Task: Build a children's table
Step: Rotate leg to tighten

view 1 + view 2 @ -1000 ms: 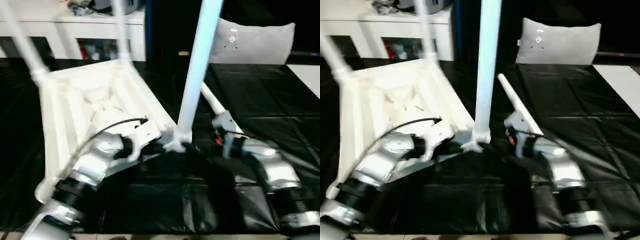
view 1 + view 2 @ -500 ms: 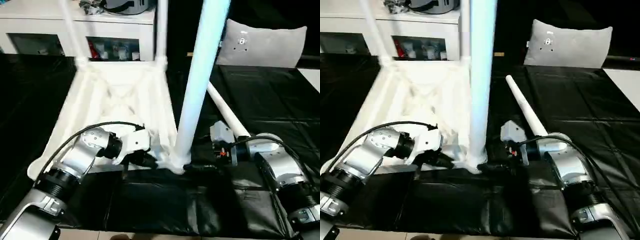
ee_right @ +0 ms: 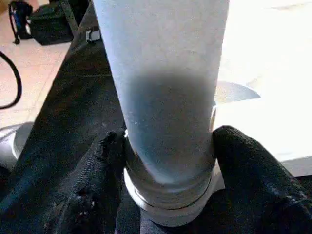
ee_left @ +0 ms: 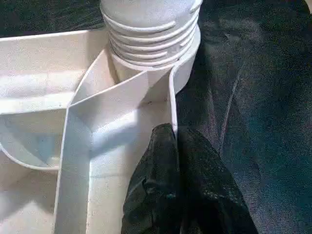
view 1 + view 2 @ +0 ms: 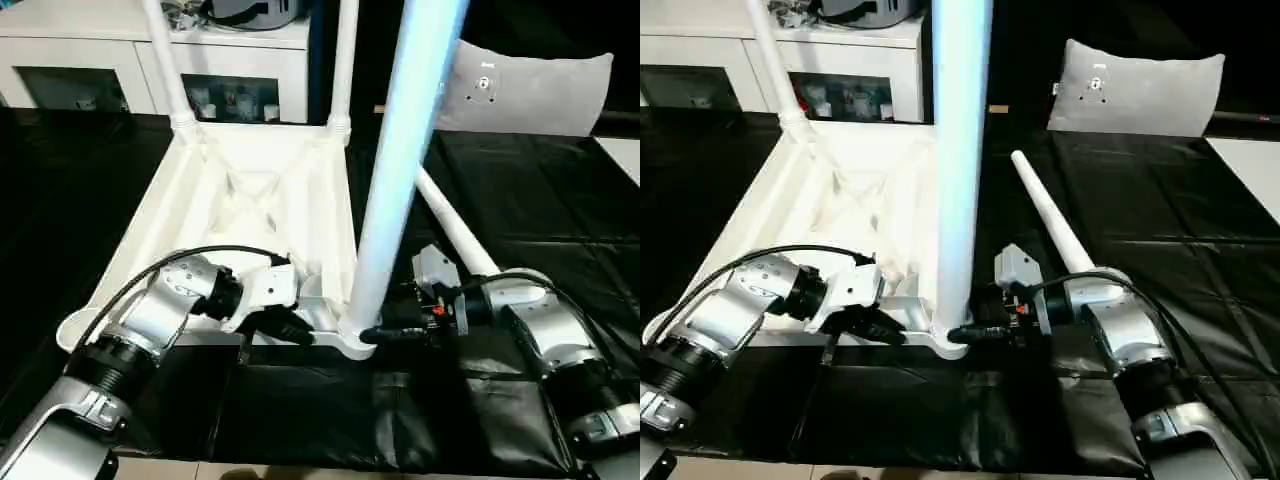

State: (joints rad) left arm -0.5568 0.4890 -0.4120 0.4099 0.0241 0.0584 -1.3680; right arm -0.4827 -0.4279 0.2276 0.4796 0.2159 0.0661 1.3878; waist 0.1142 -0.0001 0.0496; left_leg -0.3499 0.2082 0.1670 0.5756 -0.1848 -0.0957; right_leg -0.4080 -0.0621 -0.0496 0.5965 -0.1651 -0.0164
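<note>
White plastic, the tabletop (image 5: 255, 210) lies underside-up on the black sheet (image 5: 560, 200) and has swung squarer to the robot than a second ago, with three tube legs (image 5: 400, 165) standing in its corner sockets and a fourth leg (image 5: 1052, 222) lying loose beside its right edge. Left gripper (image 4: 176, 146) stays pinched together on the tabletop's rim wall by the near-right socket (image 4: 151, 44). Right gripper (image 3: 168, 161) has narrowed from wide apart, its fingers (image 3: 253, 180) now flanking that near leg's base at the socket; a firm clamp can't be confirmed.
</note>
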